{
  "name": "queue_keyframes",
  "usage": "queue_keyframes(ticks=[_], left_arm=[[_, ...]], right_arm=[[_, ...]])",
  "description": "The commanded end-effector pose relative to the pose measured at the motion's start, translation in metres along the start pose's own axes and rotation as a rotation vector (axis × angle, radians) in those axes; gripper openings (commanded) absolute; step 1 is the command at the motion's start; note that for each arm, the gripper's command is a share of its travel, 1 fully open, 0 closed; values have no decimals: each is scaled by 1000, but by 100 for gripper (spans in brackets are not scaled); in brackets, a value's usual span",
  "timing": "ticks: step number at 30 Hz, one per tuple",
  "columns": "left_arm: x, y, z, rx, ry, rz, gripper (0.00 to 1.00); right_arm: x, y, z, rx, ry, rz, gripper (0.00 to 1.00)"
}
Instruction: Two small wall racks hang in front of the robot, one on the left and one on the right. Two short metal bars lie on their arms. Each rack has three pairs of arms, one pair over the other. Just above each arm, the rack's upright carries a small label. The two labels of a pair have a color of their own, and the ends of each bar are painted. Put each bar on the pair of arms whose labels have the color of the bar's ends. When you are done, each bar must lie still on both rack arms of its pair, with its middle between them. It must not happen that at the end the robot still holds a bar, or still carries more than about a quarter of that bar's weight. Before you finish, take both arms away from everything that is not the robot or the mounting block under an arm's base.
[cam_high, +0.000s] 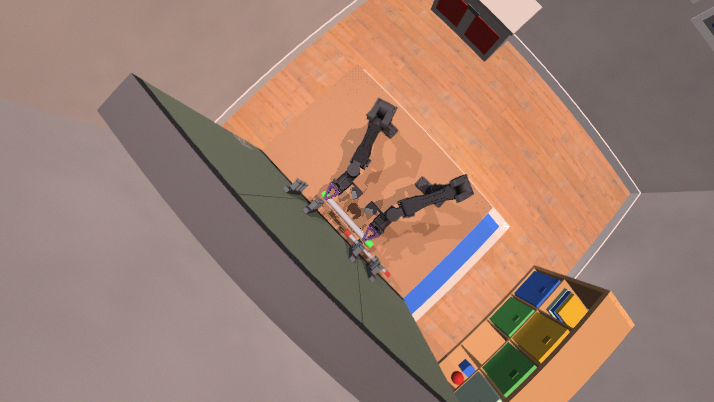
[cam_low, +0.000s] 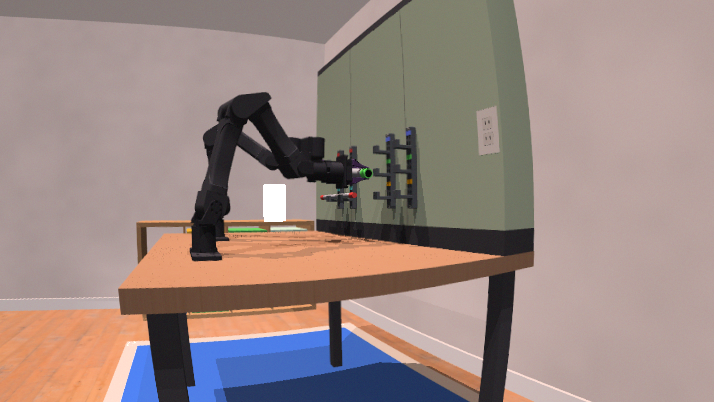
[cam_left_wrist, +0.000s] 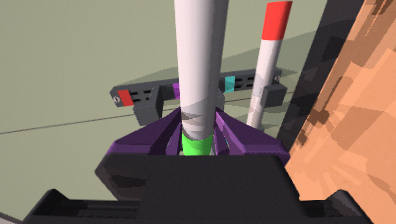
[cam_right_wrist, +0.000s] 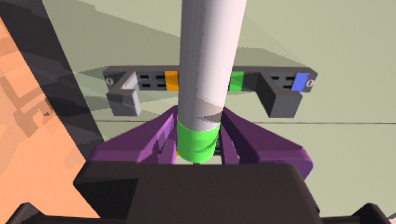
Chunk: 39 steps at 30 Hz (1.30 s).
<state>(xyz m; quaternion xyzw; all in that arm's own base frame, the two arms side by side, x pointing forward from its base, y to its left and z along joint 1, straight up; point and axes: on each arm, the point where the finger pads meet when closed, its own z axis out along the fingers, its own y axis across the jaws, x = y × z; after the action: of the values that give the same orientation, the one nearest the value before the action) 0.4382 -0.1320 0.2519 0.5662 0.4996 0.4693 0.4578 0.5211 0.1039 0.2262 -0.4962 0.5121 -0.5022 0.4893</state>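
The green-ended bar (cam_high: 345, 218) (cam_low: 357, 172) (cam_left_wrist: 201, 65) (cam_right_wrist: 210, 60) is up in the air, near the middle of the worktop's (cam_high: 310, 135) (cam_low: 310, 265) (cam_left_wrist: 345, 150) (cam_right_wrist: 30, 145) wall edge, with the left gripper (cam_high: 370, 233) (cam_left_wrist: 197, 112) and the right gripper (cam_high: 332, 191) (cam_low: 359, 172) (cam_right_wrist: 198, 111) each clamped on an end. Toward the left wall corner, the red-ended bar (cam_high: 370, 256) (cam_low: 336, 196) (cam_left_wrist: 270, 50) lies on the lowest arms of the left rack (cam_high: 375, 266) (cam_low: 353, 204) (cam_left_wrist: 167, 85).

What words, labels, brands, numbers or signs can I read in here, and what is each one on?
No readable text, brand or number anywhere.
Rack labels: plain color patches, no lettering visible.
Wall outlet: socket holes, no readable text.
Books in the shelf: too small to read.
Pale mark at the blue mat's corner: too small to tell whether it is writing.
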Motion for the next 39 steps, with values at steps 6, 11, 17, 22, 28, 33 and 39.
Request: queue_keyframes(ticks=[6, 11, 17, 22, 28, 33, 39], left_arm=[[-1, 44, -8, -143, -4, -76, 0], [-2, 43, -8, -143, -4, -76, 0], [-2, 41, -7, -143, -4, -76, 0], [-2, 41, -7, -143, -4, -76, 0], [-2, 40, -7, -143, -4, -76, 0], [-3, 39, -6, -143, -4, -76, 0], [-3, 38, -6, -143, -4, -76, 0]], right_arm=[[-3, -4, -1, 18, -6, 0, 0], [-3, -4, -1, 18, -6, 0, 0], [-3, -4, -1, 18, -6, 0, 0], [-3, -4, -1, 18, -6, 0, 0], [-3, -4, -1, 18, -7, 0, 0], [-3, -4, -1, 18, -7, 0, 0], [-3, -4, -1, 18, -7, 0, 0]])
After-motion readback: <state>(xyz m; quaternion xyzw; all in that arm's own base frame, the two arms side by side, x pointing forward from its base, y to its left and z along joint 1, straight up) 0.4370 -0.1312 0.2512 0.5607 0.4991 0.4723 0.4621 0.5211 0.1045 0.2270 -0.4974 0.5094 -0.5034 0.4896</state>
